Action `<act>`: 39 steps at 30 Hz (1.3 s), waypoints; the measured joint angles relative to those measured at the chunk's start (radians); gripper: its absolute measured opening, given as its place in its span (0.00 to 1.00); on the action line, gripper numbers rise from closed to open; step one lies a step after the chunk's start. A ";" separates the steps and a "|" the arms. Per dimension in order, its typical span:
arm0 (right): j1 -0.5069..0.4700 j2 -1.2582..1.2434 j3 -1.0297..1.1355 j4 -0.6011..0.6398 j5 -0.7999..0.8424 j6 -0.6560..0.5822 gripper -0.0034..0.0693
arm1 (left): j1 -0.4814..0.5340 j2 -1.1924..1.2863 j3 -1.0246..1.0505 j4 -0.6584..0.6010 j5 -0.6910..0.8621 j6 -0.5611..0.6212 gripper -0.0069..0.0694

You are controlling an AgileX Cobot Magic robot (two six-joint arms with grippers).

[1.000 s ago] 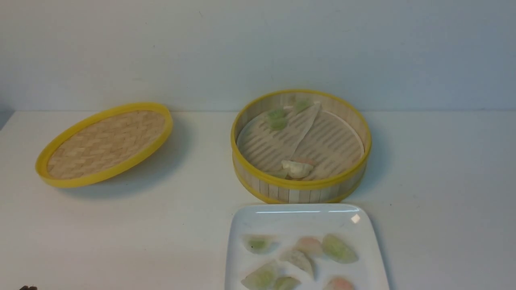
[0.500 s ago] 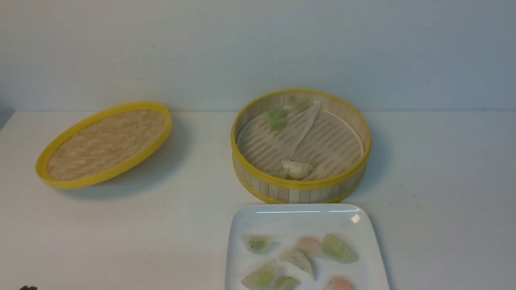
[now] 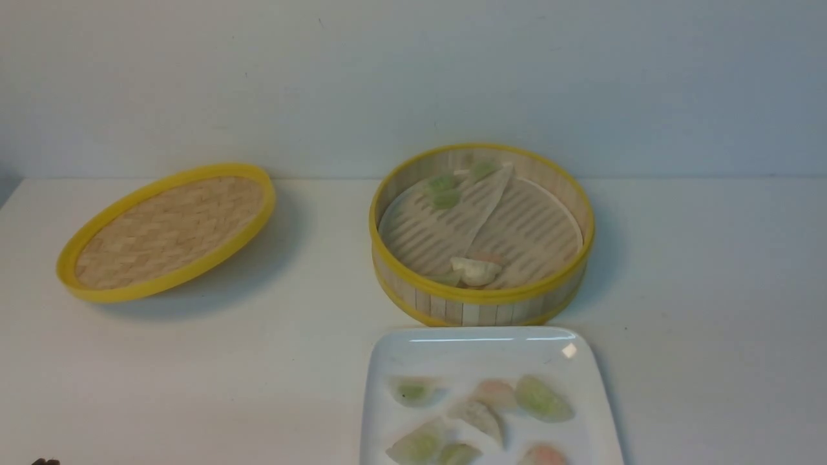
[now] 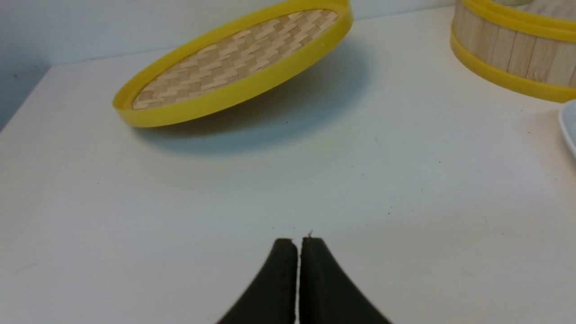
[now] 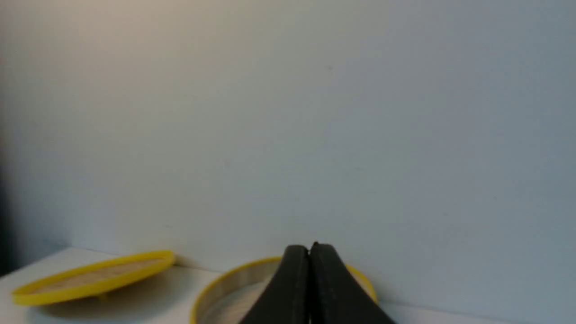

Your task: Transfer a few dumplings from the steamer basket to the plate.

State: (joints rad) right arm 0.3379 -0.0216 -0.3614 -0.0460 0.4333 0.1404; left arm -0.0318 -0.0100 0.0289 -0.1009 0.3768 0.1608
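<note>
The steamer basket stands mid-table with a folded pale liner. Two green dumplings lie at its far side and a whitish dumpling at its near wall. The white square plate sits just in front of it and carries several dumplings. My left gripper hovers shut and empty over bare table, well short of the lid. My right gripper is shut and empty too, held high and facing the wall, with the basket rim behind its fingers. Only the tip of my left gripper's jaws shows in the front view.
The flat woven lid with its yellow rim rests tilted at the table's left; it appears also in the left wrist view and the right wrist view. A pale wall runs along the table's far edge.
</note>
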 joint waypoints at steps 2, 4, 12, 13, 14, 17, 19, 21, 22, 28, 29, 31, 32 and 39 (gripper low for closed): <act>-0.096 0.002 0.111 -0.009 -0.057 0.000 0.03 | 0.000 0.000 0.000 0.000 0.000 0.000 0.08; -0.172 0.002 0.189 -0.023 -0.089 0.000 0.03 | 0.000 0.000 0.000 0.000 0.001 0.000 0.08; -0.355 0.005 0.386 -0.059 -0.061 0.000 0.03 | 0.000 0.000 0.000 0.000 0.001 0.000 0.08; -0.356 0.005 0.385 -0.059 -0.053 0.000 0.03 | 0.000 0.000 0.000 -0.001 0.001 0.000 0.08; -0.356 0.005 0.385 -0.059 -0.052 -0.002 0.03 | 0.000 0.000 0.000 -0.001 0.002 0.000 0.08; -0.342 0.005 0.385 -0.054 -0.051 -0.002 0.03 | 0.000 0.000 0.000 -0.001 0.002 0.000 0.08; -0.332 0.005 0.385 -0.051 -0.051 -0.002 0.03 | 0.000 0.000 0.000 -0.001 0.002 0.000 0.08; -0.327 0.005 0.385 -0.051 -0.051 -0.002 0.03 | 0.000 0.000 0.000 -0.001 0.002 0.000 0.08; -0.326 0.005 0.385 -0.051 -0.050 -0.002 0.03 | 0.000 0.000 0.000 -0.001 0.002 0.000 0.08; -0.326 0.005 0.385 -0.050 -0.050 -0.002 0.03 | 0.000 0.000 0.000 -0.001 0.002 0.000 0.08; -0.326 0.005 0.385 -0.050 -0.050 -0.002 0.03 | 0.000 0.000 0.000 -0.001 0.002 0.000 0.08; -0.326 0.005 0.385 -0.050 -0.050 -0.002 0.03 | 0.000 0.000 0.000 -0.001 0.002 0.000 0.08; -0.326 0.005 0.385 -0.050 -0.050 -0.002 0.03 | 0.000 0.000 0.000 -0.001 0.002 0.000 0.08; -0.326 0.005 0.385 -0.050 -0.050 -0.002 0.03 | 0.000 0.000 0.000 -0.001 0.002 0.000 0.08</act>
State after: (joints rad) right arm 0.0124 -0.0163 0.0232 -0.0964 0.3835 0.1380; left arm -0.0318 -0.0100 0.0289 -0.1020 0.3788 0.1608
